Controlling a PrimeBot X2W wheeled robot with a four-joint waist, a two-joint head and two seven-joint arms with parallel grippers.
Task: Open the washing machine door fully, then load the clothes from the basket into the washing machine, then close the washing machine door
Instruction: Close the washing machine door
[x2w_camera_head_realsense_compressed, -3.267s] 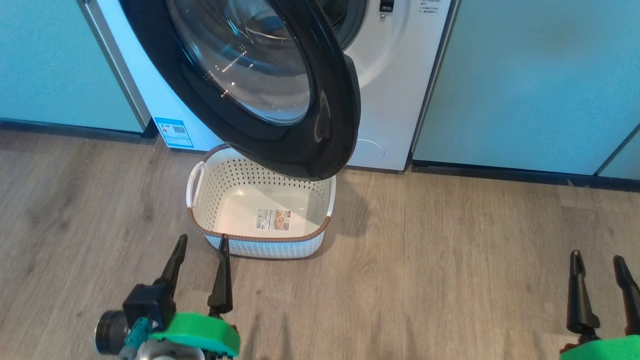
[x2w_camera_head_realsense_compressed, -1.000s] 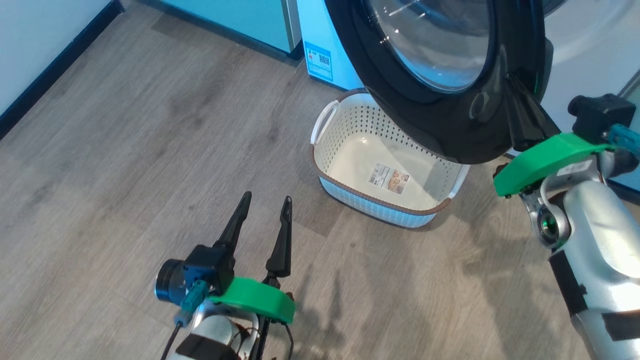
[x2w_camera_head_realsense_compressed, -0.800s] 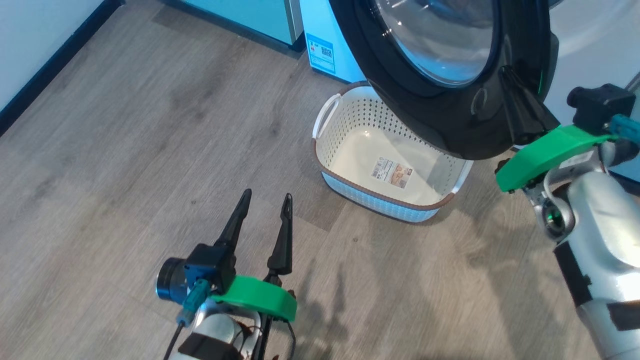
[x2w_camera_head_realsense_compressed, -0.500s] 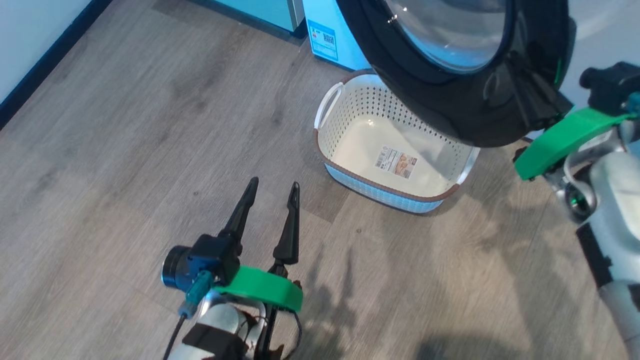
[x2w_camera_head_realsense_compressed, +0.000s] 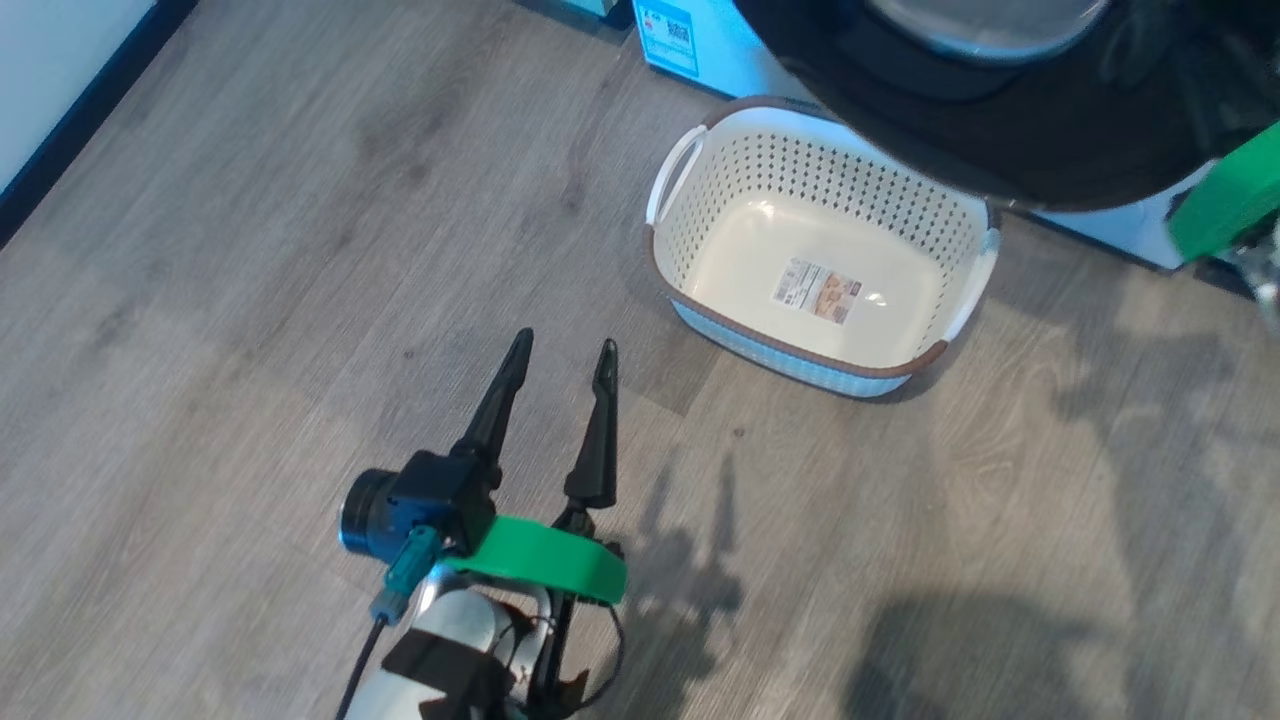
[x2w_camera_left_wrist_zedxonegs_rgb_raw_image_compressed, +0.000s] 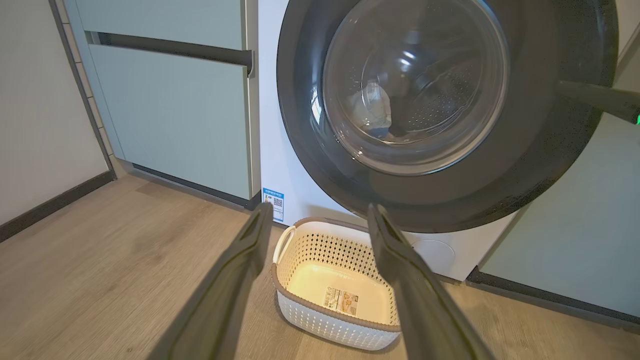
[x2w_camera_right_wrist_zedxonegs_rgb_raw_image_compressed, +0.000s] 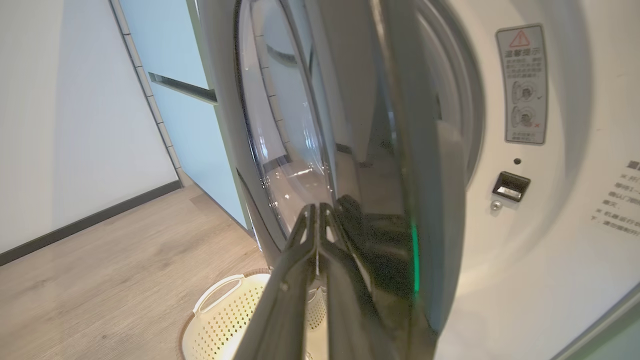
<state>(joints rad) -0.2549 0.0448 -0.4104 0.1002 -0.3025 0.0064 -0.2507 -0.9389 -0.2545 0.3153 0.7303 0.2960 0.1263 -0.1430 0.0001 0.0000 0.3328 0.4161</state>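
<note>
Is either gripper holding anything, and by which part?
Nothing is held. Left gripper open over the floor; right gripper shut empty, tips against the rim of the washing machine door.

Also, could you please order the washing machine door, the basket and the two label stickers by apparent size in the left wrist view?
Largest: washing machine door.
Then: basket.
Smallest: blue label sticker and the label sticker inside the basket, too alike to rank.

Your room | cabinet (x2w_camera_left_wrist_zedxonegs_rgb_raw_image_compressed: 175, 115): pale teal, dark handle bar (x2w_camera_left_wrist_zedxonegs_rgb_raw_image_compressed: 170, 47) across its upper part | left of cabinet: white wall (x2w_camera_left_wrist_zedxonegs_rgb_raw_image_compressed: 40, 100) with dark skirting (x2w_camera_left_wrist_zedxonegs_rgb_raw_image_compressed: 55, 202) | before cabinet: you get grey-brown plank floor (x2w_camera_head_realsense_compressed: 250, 250), soft shadows on it
</note>
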